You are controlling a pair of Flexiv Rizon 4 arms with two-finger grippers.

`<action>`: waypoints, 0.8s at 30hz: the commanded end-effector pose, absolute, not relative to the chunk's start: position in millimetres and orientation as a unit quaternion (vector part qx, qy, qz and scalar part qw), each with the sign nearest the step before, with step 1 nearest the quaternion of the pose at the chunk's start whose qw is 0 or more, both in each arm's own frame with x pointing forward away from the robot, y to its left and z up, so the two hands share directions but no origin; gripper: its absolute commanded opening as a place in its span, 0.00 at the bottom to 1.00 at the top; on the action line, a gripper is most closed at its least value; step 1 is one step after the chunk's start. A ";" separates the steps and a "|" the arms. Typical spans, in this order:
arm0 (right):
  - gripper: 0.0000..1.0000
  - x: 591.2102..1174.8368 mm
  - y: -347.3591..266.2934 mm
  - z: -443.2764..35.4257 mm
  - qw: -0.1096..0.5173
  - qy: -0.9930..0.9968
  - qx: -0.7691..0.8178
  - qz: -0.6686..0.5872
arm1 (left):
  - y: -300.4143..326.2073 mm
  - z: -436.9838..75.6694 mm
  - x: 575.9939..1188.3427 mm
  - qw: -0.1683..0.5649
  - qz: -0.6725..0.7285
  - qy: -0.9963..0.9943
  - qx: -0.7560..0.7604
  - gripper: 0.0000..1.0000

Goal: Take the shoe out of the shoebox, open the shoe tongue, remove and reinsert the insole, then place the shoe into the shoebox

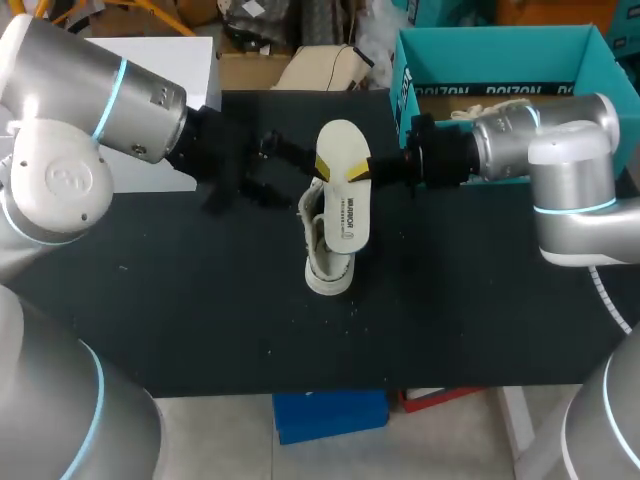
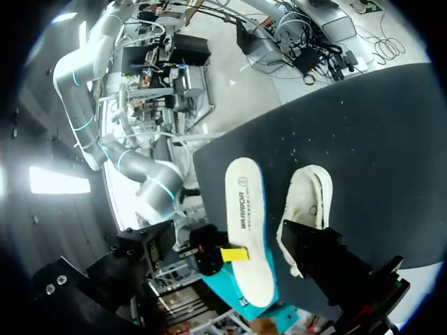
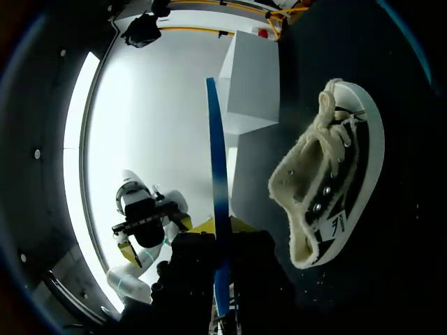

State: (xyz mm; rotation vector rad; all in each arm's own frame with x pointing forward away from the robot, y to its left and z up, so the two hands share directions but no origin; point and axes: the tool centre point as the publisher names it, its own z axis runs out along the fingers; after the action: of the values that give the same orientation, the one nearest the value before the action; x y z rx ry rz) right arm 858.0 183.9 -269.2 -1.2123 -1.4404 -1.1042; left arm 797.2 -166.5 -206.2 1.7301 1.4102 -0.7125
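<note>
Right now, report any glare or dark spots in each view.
Head view: even light, though the left gripper blends into the black table. Left wrist view: insole and shoe well lit, no glare on them. Right wrist view: strong white backlight behind the edge-on insole; shoe readable.

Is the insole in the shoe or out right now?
Out: the right gripper holds the insole apart from the shoe, which stands on its sole.

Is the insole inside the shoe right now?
No, the right gripper holds the insole pinched between its fingers, clear of the shoe, which lies apart beside it.
</note>
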 end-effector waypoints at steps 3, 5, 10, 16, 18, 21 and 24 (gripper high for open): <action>0.00 858.3 184.6 -269.4 0.461 -0.585 -0.493 -0.448 | -163.6 -223.5 792.4 0.464 -0.298 0.534 0.641 1.00; 0.00 858.3 184.6 -269.4 0.461 -0.585 -0.493 -0.448 | -160.9 -226.3 795.6 0.478 -0.324 0.516 0.633 1.00; 0.00 858.3 184.6 -269.4 0.461 -0.585 -0.493 -0.448 | -159.6 -228.5 797.3 0.476 -0.339 0.514 0.628 1.00; 0.00 858.3 184.6 -269.4 0.461 -0.585 -0.493 -0.448 | -159.6 -228.5 797.3 0.476 -0.339 0.514 0.628 1.00; 0.00 858.3 184.6 -269.4 0.461 -0.585 -0.493 -0.448 | -159.7 -229.3 798.4 0.494 -0.335 0.516 0.614 1.00; 0.00 858.3 184.6 -269.4 0.461 -0.585 -0.493 -0.448 | -159.1 -236.2 803.7 0.528 -0.314 0.512 0.600 1.00; 0.00 858.3 184.6 -269.4 0.461 -0.585 -0.493 -0.448 | -158.2 -242.0 809.5 0.549 -0.309 0.508 0.587 1.00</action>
State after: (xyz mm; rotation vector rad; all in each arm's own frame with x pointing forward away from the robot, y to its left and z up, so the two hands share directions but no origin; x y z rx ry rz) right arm 858.0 183.8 -269.2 -1.2127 -1.4403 -1.1042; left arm 814.6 -154.1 -228.2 1.4633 1.2237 -0.7499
